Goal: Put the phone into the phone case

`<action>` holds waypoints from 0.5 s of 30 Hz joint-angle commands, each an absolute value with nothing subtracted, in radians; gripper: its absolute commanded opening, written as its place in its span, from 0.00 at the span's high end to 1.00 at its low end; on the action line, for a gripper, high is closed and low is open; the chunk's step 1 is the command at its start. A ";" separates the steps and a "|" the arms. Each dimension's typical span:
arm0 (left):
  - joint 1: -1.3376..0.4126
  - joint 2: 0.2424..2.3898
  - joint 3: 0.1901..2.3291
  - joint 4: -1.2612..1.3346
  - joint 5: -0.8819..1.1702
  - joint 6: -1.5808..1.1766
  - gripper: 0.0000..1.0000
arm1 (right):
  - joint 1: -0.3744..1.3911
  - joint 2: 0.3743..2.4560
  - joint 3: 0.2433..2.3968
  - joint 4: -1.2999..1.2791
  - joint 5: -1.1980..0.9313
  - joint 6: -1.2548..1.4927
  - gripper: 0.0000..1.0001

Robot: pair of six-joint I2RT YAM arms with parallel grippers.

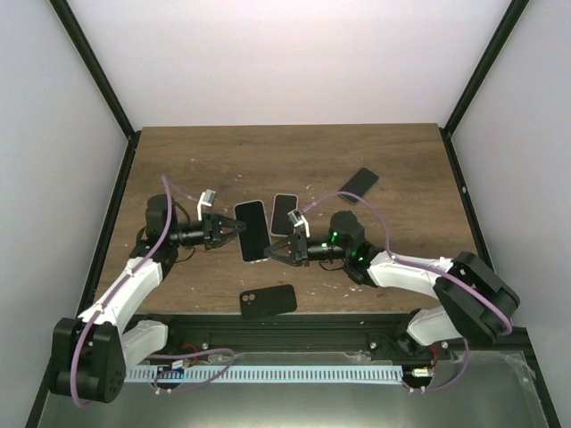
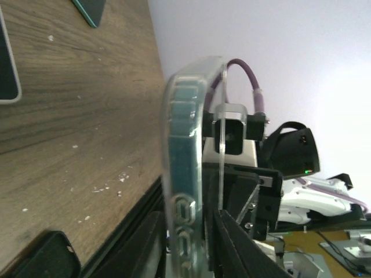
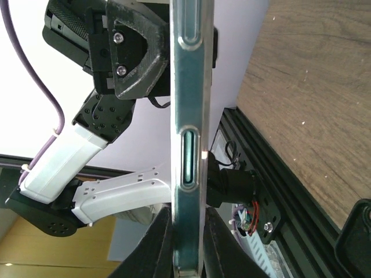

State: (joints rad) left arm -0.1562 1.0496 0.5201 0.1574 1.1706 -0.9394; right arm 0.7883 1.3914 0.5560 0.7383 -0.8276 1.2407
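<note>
A teal-edged phone [image 1: 252,230] sits in a clear phone case and is held above the table between both grippers. My left gripper [image 1: 234,227] grips it from the left. In the left wrist view the clear case [image 2: 222,168] and the phone edge [image 2: 184,174] stand edge-on between my left gripper's [image 2: 188,255] dark fingers [image 2: 243,252]. My right gripper [image 1: 277,249] grips the near right end. In the right wrist view the phone's side with its button [image 3: 188,156] runs up from my right gripper [image 3: 186,255], with both fingers pressed against it.
A second phone [image 1: 284,214] lies screen-up just to the right of the held one. A dark phone [image 1: 359,185] lies at the back right. A black case [image 1: 268,300] with camera holes lies near the front edge, and it also shows in the left wrist view [image 2: 40,258].
</note>
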 commanded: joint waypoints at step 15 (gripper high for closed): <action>-0.150 0.925 0.629 -0.176 1.004 -0.752 0.00 | 0.781 1.252 0.614 0.479 -0.577 0.996 0.99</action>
State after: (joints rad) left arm -0.1520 0.9836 0.5499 -0.0158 1.0950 -0.8635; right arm 0.7868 1.2537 0.5568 0.4927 -0.6338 1.0698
